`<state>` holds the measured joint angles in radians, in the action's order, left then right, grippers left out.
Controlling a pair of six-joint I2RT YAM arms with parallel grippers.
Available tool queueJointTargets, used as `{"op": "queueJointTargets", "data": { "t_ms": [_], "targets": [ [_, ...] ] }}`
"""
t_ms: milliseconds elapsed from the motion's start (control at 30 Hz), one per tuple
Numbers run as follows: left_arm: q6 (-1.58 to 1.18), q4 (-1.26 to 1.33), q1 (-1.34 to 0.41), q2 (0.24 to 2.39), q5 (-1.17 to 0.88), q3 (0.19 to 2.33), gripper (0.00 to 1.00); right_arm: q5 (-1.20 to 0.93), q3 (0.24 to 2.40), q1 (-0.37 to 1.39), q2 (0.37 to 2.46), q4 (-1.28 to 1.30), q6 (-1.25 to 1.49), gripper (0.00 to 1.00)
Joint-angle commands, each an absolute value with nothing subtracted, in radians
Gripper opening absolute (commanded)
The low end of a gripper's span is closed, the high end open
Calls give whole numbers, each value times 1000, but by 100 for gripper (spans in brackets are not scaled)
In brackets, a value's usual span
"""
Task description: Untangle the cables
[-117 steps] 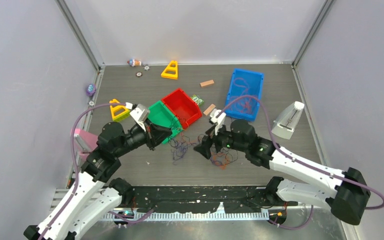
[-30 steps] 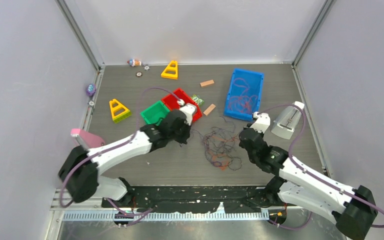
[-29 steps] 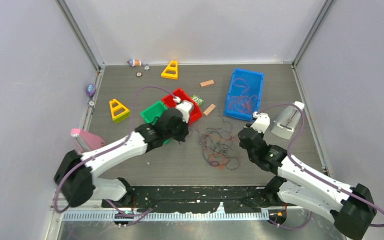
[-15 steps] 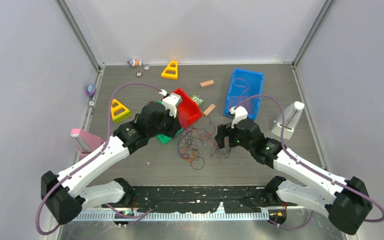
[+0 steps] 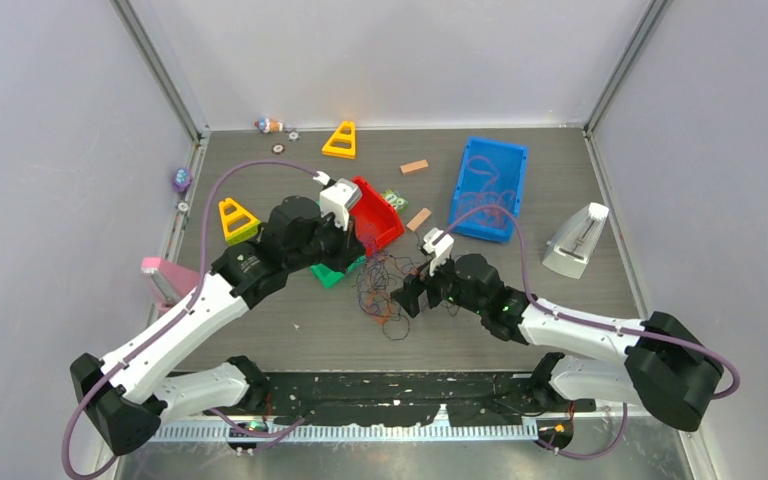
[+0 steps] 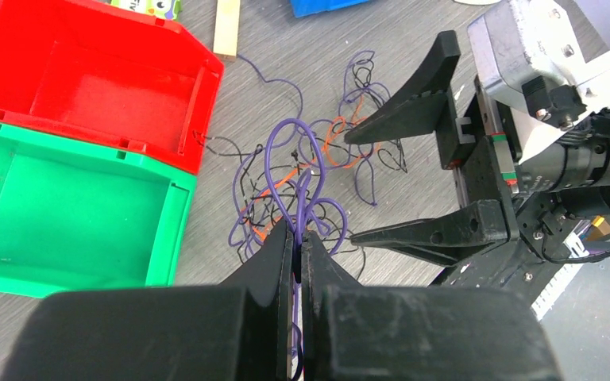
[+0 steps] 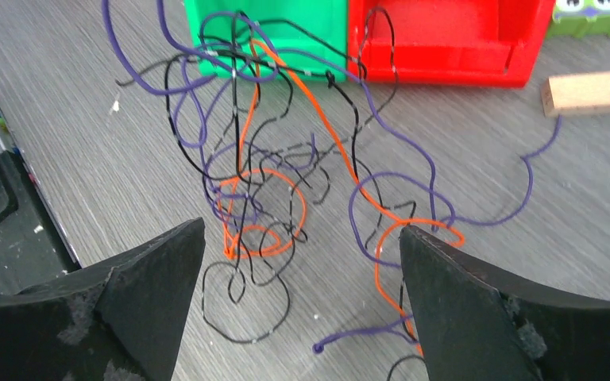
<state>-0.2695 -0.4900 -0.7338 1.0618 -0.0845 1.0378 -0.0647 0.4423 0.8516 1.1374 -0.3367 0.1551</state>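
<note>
The cables (image 5: pixel 384 291) lie as a loose tangle of thin purple, black and orange wires on the table between my two grippers. My left gripper (image 5: pixel 353 263) is shut on a purple cable loop (image 6: pixel 290 159) that rises from the tangle; the pinch shows at the left gripper (image 6: pixel 298 235) in the left wrist view. My right gripper (image 5: pixel 407 298) stands wide open just right of the tangle, low over the table. In the right wrist view the right gripper (image 7: pixel 302 232) frames the cables (image 7: pixel 286 186), with nothing held between its fingers (image 7: pixel 151 274).
A red bin (image 5: pixel 363 184) and a green bin (image 5: pixel 329 276) sit behind the tangle, partly under my left arm. A blue bin (image 5: pixel 493 146) at the back right holds more wires. A wooden block (image 7: pixel 592 91), yellow triangles (image 5: pixel 340 141) and a white metronome (image 5: pixel 575 240) stand around.
My left gripper has dragged the tangle leftward toward the bins. My right gripper has opened wide and swung left and down to the tangle's right side.
</note>
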Motion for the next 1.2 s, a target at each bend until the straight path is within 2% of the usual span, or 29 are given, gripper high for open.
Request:
{"op": "queueJointTargets", "data": {
  "t_ms": [0,333,533,700,933,1033,1133,1167],
  "targets": [
    [-245,-488,-729,1034,-133,1094,0,-114,452,856,1175,-582,115,98],
    [-244,-492,-729,1028,-169,1122,0,-161,563,870,1288,-699,72,97],
    [-244,-499,-729,1038,-179,1131,0,-120,558,874,1184,-573,11,97],
    [-251,-488,-729,1035,-206,1125,0,-154,539,874,1109,-563,6,97],
    [-271,-496,-729,1023,-250,1144,0,-200,650,875,1275,-659,-12,98],
    [-297,-478,-729,1007,-267,1157,0,-172,654,876,1348,-785,41,100],
    [-319,-448,-726,993,-285,1181,0,-91,654,875,1438,-831,133,93],
    [-322,-438,-722,988,-289,1193,0,-34,653,874,1453,-814,156,87]
  ]
}}
